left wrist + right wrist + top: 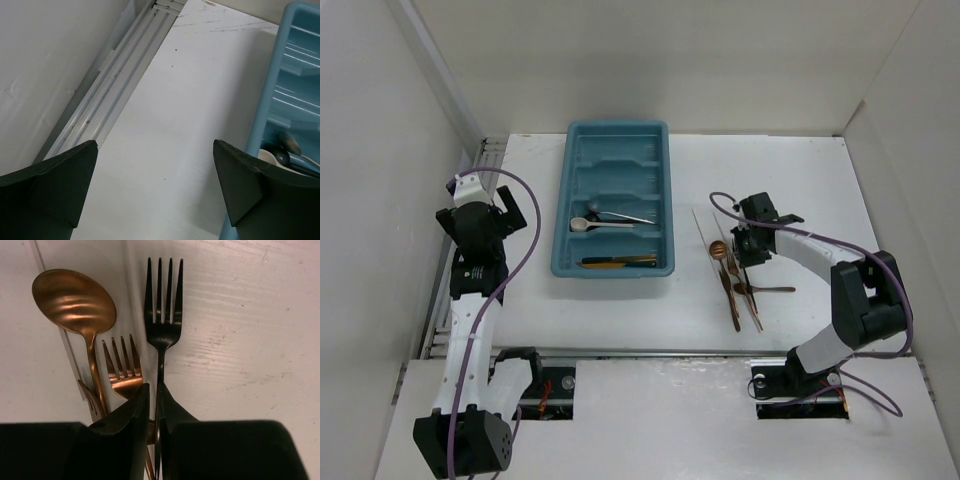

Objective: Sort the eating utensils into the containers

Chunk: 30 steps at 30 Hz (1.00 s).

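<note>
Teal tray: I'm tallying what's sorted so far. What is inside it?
In the teal tray, the two far slots look empty. The third holds a pale spoon and a silver utensil; the nearest holds dark and gold slim pieces, type unclear. Anything beneath those is covered.

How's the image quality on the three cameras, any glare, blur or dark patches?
Top view: even light, sharp, no glare. Left wrist view: bright table, the near fingers dark and soft-edged. Right wrist view: banded glare on the copper spoon, black fork crisp, the right gripper a featureless black mass.
</note>
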Available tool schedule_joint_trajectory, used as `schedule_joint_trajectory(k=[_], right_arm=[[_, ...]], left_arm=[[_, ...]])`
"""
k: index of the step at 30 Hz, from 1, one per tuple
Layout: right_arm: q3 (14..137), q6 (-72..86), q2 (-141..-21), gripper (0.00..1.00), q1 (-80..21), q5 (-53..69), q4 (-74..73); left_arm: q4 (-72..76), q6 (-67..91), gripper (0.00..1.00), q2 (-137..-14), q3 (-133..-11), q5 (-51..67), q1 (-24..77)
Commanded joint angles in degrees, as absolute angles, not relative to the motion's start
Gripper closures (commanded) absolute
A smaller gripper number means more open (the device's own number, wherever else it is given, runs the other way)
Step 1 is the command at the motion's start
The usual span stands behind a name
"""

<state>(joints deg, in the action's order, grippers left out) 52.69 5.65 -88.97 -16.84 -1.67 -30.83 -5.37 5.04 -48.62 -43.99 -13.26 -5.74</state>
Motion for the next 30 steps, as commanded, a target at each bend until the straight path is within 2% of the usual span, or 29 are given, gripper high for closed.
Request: schedule_joint_trajectory(k=[1, 12, 14, 17, 30], right_arm=[[52.21, 7.47, -88.76, 0.84, -16.35, -0.70, -27.95], [52.73, 8.00, -87.10, 0.86, -15.82, -5.27, -30.32], [52.73, 8.00, -88.67, 0.78, -15.82, -5.80, -31.37], [52.73, 8.00, -89.21, 0.73, -15.82, -6.33, -31.38], [56.33, 7.47, -95.79, 0.81, -15.82, -7.55, -32.78]], left_arm=[[-3.08, 5.80, 0.00, -48.25, -45.44, -13.09, -5.98], [-3.60, 5.80, 0.00, -47.72, -45.44, -13.62, -5.98], [-3.08, 6.32, 0.00, -47.72, -45.44, -13.10, -5.98], [-3.08, 6.33, 0.00, -47.72, -45.44, -13.10, -5.98], [-3.08, 5.80, 0.00, -47.72, -44.91, -13.62, -5.98]])
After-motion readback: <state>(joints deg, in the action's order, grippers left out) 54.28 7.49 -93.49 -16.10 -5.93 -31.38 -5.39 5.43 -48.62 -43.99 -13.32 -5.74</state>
